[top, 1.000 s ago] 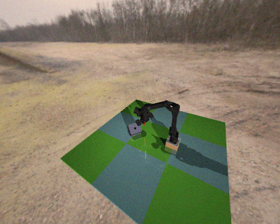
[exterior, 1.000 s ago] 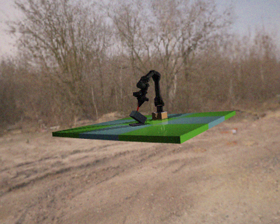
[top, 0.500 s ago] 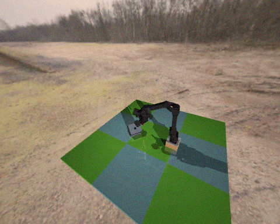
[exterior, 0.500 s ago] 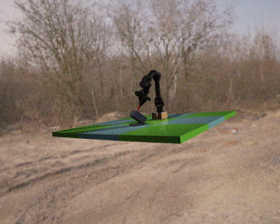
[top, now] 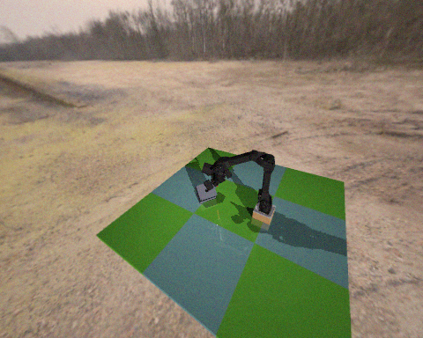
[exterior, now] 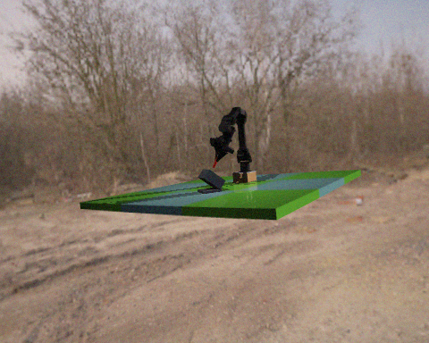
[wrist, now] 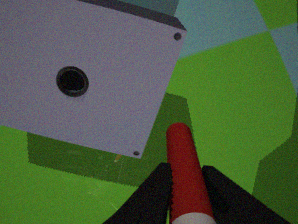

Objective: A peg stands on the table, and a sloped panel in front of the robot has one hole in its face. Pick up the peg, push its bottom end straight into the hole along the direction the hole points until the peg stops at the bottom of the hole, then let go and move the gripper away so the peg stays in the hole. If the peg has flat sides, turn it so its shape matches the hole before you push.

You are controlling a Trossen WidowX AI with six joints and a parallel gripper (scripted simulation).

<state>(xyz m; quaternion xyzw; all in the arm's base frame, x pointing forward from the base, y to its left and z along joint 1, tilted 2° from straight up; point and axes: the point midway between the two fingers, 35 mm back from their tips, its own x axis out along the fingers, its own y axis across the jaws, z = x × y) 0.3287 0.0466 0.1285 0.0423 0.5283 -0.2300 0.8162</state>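
Evidently the pincer (top: 210,187) (exterior: 217,157) (wrist: 184,173) is closed down to a narrow gap on the red peg (exterior: 215,163) (wrist: 187,167), a fingertip on either side of it. From there the peg reaches out past the fingertips, its far end free and rounded in outline, with a pale band at the near end in the wrist view. It is held off the counter (top: 197,264) (exterior: 236,201) (wrist: 225,95), tilted, above the sloped panel (top: 206,193) (exterior: 211,179) (wrist: 115,60). In the wrist view the panel's round, dark hole (wrist: 72,81) lies off to one side of the peg's tip, and the peg is not in it.

So the step in hand looks to be lining up: pick-up done, insertion not yet begun. The next move should carry the tip across the face to the hole and match the peg's lean to the hole's direction before any push. As both look round, turning the peg probably matters little. Pushing while off-centre could jam it on the rim or skew it in the grip.
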